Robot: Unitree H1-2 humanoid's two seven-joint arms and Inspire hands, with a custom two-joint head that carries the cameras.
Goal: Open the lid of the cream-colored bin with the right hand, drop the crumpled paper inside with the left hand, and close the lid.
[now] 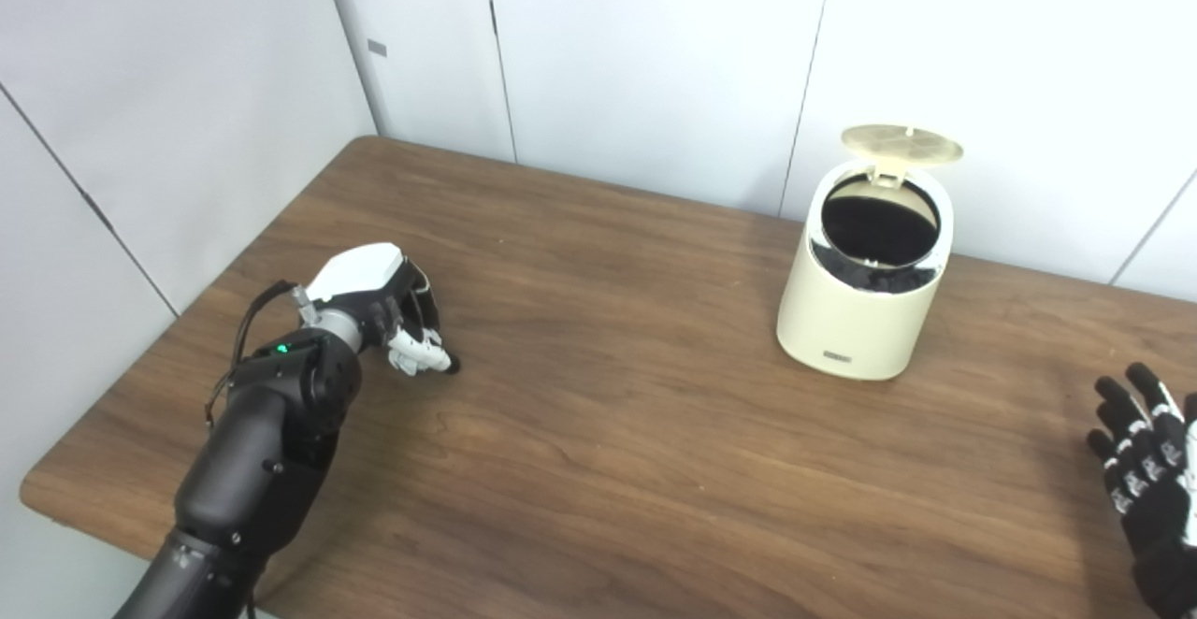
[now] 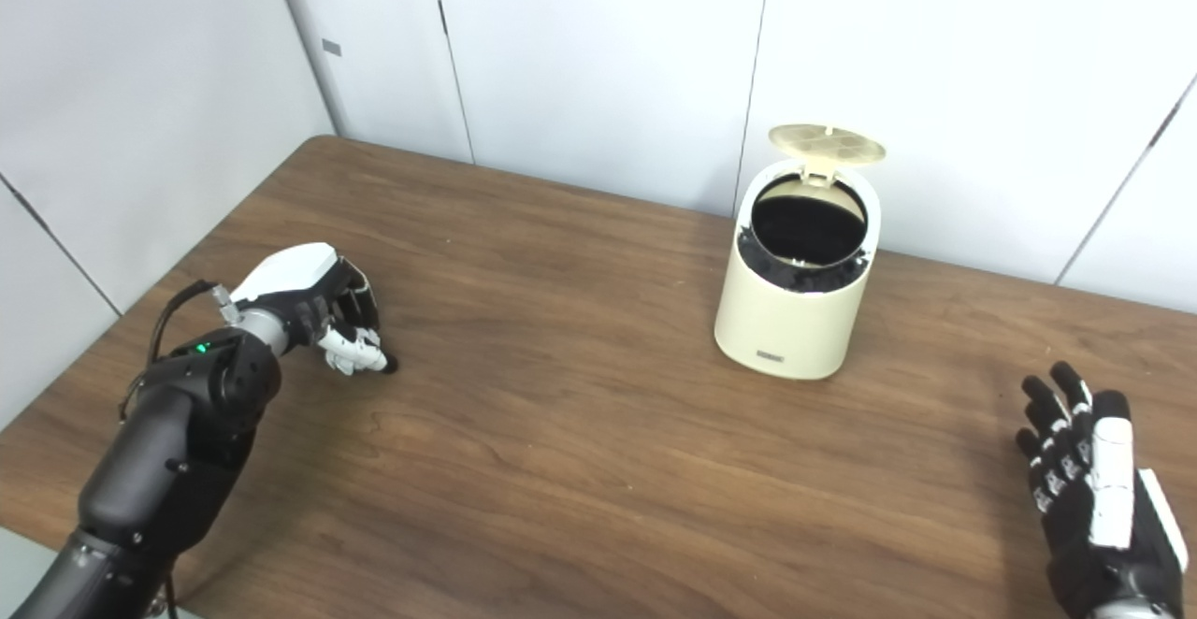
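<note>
At the left end of the wooden bench (image 1: 598,469), the humanoid's left hand (image 1: 388,310) rested low over the surface, its fingers (image 1: 421,350) curled inward with the tips pointing down at the wood. Whether those fingers were grasping the crumpled paper could not be told from either head camera; no paper showed anywhere on the bench. The black forearm rose from the near-left edge, a small green light glowing at the wrist.

Well to the right, toward the far edge near the white wall panels (image 1: 655,49), stood the cream-colored bin (image 1: 860,310). Its round lid (image 1: 902,142) was raised on the rear hinge, tipped back above the rim, leaving the dark interior exposed. A small label sat low on the front of the bin's body.

At the far right, near the front edge, the right hand (image 2: 1089,479) hovered well apart from the bin, palm side turned toward it. Its black fingers (image 2: 1043,404) were released and spread, pointing upward, holding nothing.
</note>
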